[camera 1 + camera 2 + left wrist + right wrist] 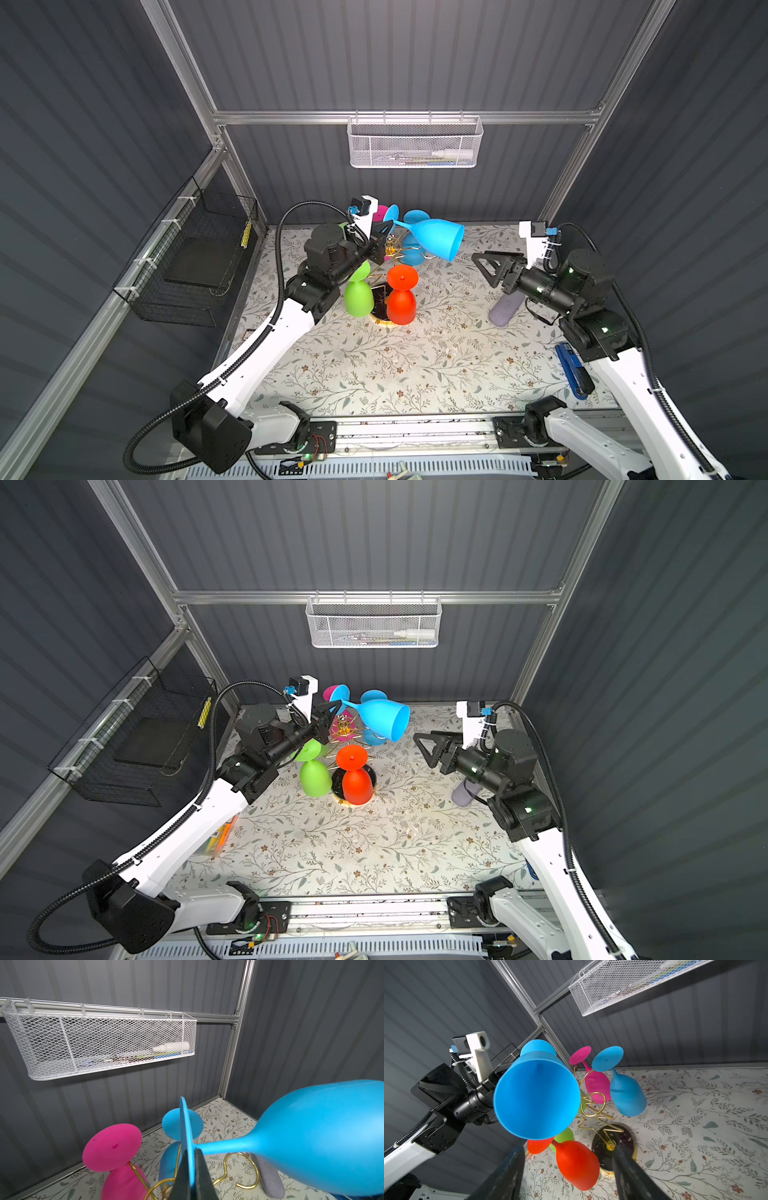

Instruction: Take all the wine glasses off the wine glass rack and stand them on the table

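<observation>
Matt blue plastic wine glass [440,239], glossy gold wire rack [627,1139]

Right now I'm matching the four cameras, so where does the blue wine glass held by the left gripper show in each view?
Both top views: held blue glass sits tilted above the wine glass rack, back centre, mouth toward the right.
Left wrist: its bowl fills the picture's lower right.
Right wrist: its open mouth faces the camera, left of centre.
Shared landmark: white mesh basket on the back wall.
</observation>
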